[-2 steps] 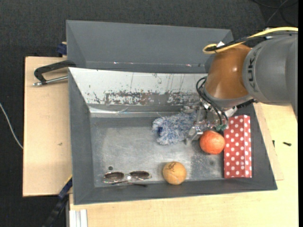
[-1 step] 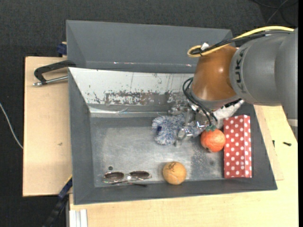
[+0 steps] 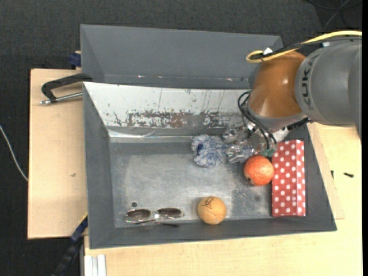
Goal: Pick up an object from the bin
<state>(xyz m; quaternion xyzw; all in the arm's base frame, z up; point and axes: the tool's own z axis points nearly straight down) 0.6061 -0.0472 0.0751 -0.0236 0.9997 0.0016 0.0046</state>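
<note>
At the bin's [image 3: 95, 171] near wall, sunglasses [image 3: 154, 215] lie at 7 o'clock and a tan ball [image 3: 211, 210] at 5 o'clock on the scuffed grey floor. At 3 o'clock an orange-red ball [image 3: 259, 170] touches a red polka-dot packet [image 3: 289, 179]. Farther back, at 1 o'clock, the end effector [image 3: 238, 145] sits low between that ball and a crumpled blue-and-white cloth [image 3: 207, 150]; whether it is open or grasping anything cannot be told. Dark carpet [image 3: 34, 16] lies behind the bin.
</note>
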